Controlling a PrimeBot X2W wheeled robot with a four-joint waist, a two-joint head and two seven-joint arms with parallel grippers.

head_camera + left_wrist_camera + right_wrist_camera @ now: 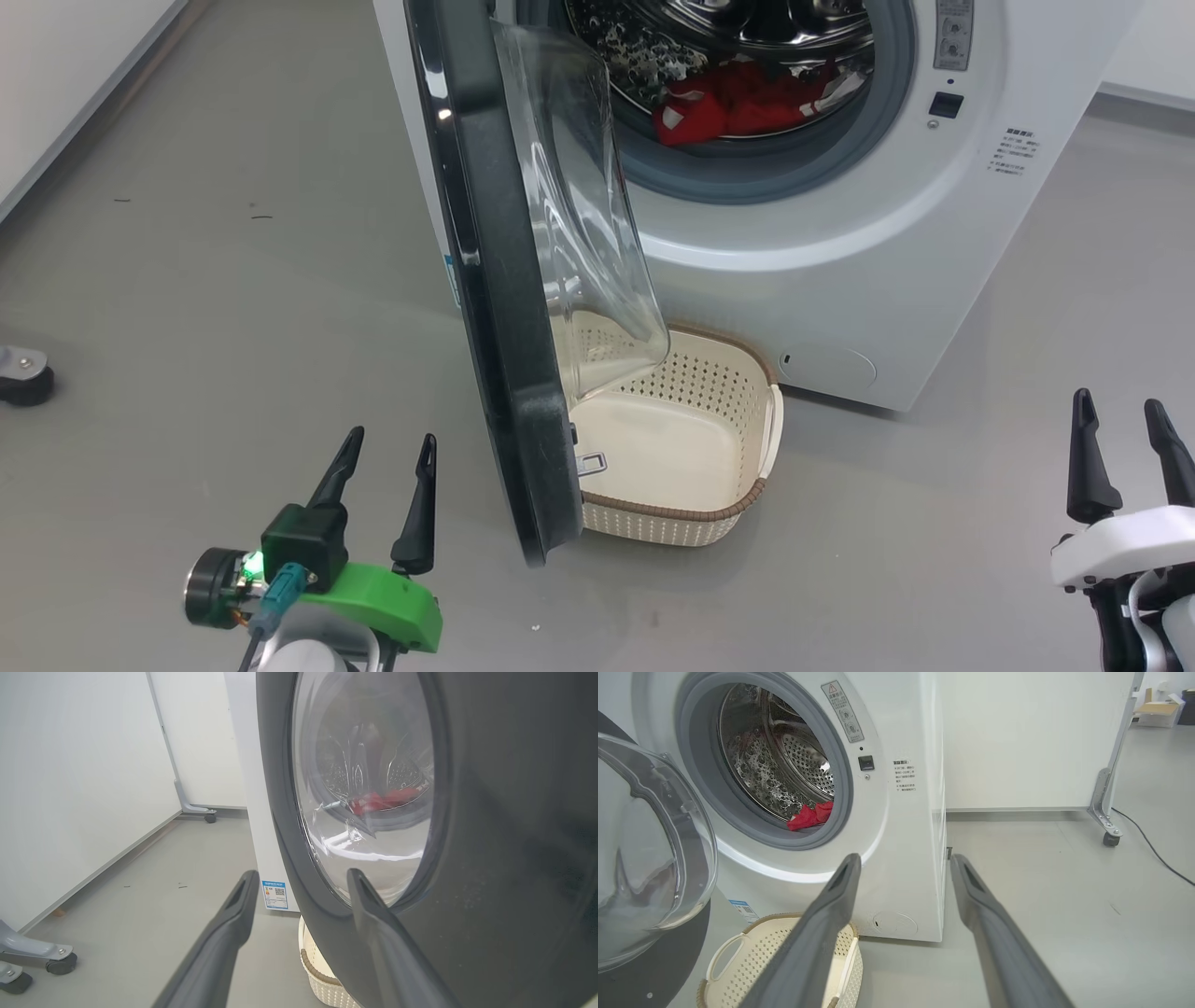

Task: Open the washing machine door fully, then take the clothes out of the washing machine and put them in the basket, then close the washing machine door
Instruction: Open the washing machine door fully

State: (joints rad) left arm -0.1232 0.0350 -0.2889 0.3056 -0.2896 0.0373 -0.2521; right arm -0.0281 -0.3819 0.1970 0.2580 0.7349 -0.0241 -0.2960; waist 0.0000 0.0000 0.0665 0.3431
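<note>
The white washing machine (840, 243) (906, 826) stands ahead. Its black door (504, 308) (514, 858) (649, 858) is swung out toward me, edge-on in the head view, its clear glass bowl (588, 215) bulging to the right. Red clothes (747, 101) (810, 815) lie low in the steel drum. The cream basket (686, 439) (752, 961) sits on the floor under the door, with nothing in it. My left gripper (387, 448) (299, 877) is open just left of the door's lower edge. My right gripper (1120, 411) (903, 858) is open at the lower right, away from the machine.
Grey floor (233, 308) spreads all around. A castor foot (23, 373) sits at the far left. White walls stand behind, and a wheeled panel leg (1106, 812) with a black cable (1153, 849) is to the machine's right.
</note>
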